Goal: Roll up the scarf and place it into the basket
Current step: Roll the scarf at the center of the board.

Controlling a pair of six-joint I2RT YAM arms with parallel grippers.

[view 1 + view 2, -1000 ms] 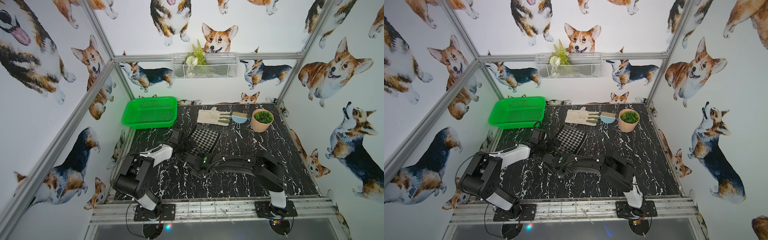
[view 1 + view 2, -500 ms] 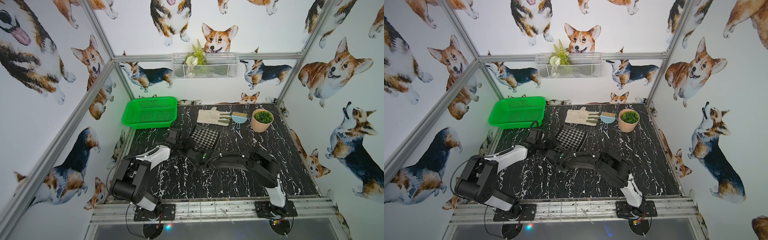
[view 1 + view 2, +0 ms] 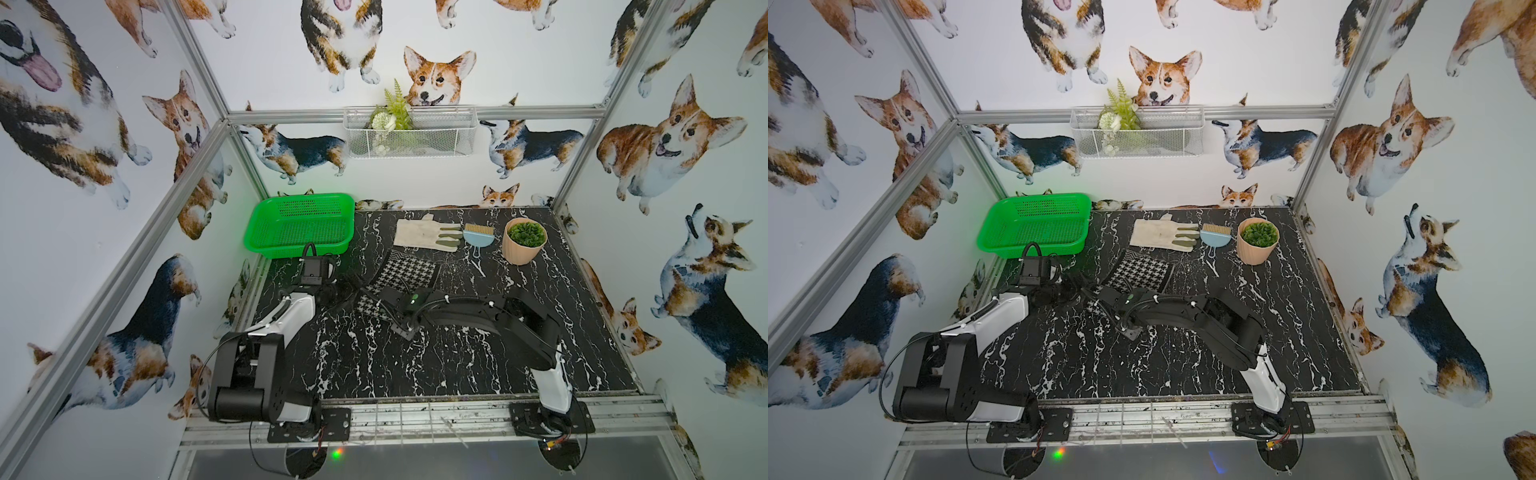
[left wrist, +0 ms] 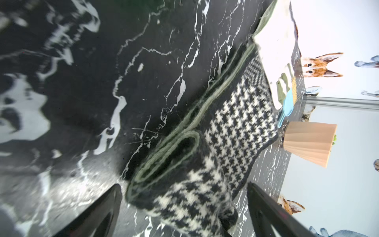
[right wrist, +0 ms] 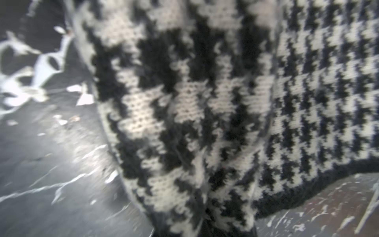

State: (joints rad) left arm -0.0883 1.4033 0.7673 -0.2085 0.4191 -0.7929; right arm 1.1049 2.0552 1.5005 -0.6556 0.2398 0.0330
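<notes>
My right gripper (image 3: pixel 362 286) has closed since a second ago and now pinches the bunched, rolled near end of the scarf (image 3: pixel 409 270). My left gripper (image 4: pixel 183 184) stands wide apart, a finger on each side of that roll. The rest of the scarf lies flat, houndstooth up, on the worktop (image 3: pixel 415 365), near the green basket (image 3: pixel 291 250) but outside it.

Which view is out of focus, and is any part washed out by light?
Right wrist view: the scarf is so close that its weave is soft. Left wrist view: the scarf is sharp, the table smeared, the glove washed out white. Both top views: sharp, evenly lit.
</notes>
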